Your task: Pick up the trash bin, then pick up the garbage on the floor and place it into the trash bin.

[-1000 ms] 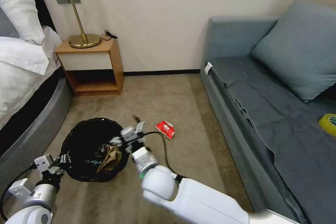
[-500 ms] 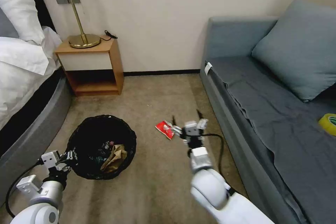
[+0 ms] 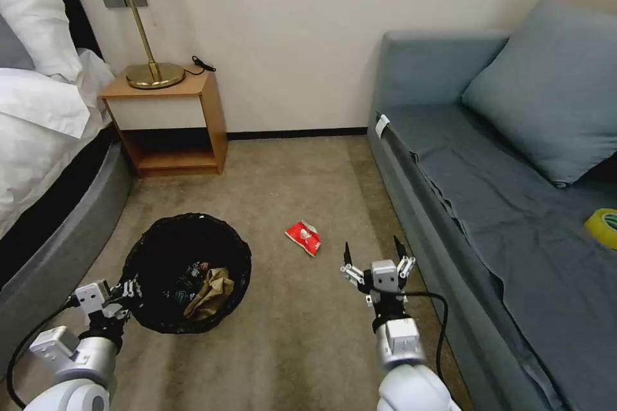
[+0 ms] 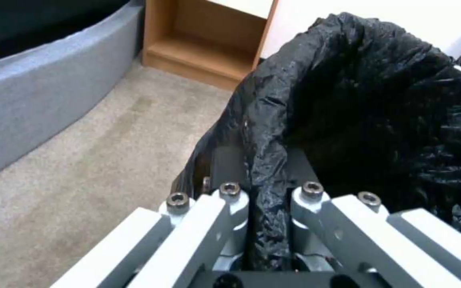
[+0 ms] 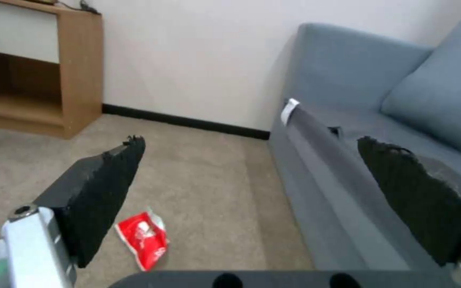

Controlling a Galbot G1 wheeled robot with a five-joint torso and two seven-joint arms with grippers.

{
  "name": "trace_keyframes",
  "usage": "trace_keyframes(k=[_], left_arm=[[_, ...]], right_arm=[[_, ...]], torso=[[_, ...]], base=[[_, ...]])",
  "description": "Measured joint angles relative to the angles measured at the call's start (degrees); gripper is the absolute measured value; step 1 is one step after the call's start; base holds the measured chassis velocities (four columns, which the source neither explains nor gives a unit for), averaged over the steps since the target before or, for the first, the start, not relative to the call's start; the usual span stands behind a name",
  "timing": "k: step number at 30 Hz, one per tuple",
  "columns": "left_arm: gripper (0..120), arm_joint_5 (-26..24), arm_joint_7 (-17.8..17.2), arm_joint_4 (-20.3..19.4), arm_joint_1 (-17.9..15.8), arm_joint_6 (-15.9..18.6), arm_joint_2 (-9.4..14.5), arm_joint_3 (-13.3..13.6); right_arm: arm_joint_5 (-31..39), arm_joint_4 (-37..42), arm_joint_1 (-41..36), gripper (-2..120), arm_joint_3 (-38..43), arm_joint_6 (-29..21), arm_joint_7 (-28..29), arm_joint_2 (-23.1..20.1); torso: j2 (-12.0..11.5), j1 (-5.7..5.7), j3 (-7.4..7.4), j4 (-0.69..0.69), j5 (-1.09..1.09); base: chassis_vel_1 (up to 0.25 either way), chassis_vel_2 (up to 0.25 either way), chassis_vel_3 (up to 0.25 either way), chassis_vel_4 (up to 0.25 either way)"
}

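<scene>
The trash bin, lined with a crinkled black bag, stands on the carpet at lower left. A crumpled brown paper bag lies inside it with other dark litter. My left gripper is shut on the bin's left rim; the left wrist view shows its fingers pinching the folded black bag of the trash bin. A red-and-white packet of garbage lies flat on the floor right of the bin. My right gripper hangs open and empty, nearer me and right of the packet, with its pads wide apart.
A grey sofa runs along the right, with a yellow tape roll on its seat. A wooden nightstand with a brass lamp stands at the back wall. The bed's grey base curves along the left.
My right gripper has swung from above the bin to the right, past the packet, and drawn back toward me. The bin has shifted slightly with the left gripper still shut on its rim.
</scene>
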Motion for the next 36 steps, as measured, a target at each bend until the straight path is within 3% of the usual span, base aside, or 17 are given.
trace_keyframes(k=[14, 36], left_arm=[[4, -0.69, 0.0, 0.62, -0.46, -0.05, 0.94, -0.11], [4, -1.13, 0.1, 0.61, 0.08, -0.68, 0.55, -0.46]], right_arm=[[-7.99, 3.09, -8.59, 100, 3.48, 3.27, -0.36, 3.48], [-8.51, 3.7, -9.33, 100, 3.5, 3.4, -1.22, 4.23]], torso=[[0.0, 0.0, 0.0, 0.0, 0.0], [0.0, 0.0, 0.0, 0.0, 0.0]], base=[[0.0, 0.0, 0.0, 0.0], [0.0, 0.0, 0.0, 0.0]])
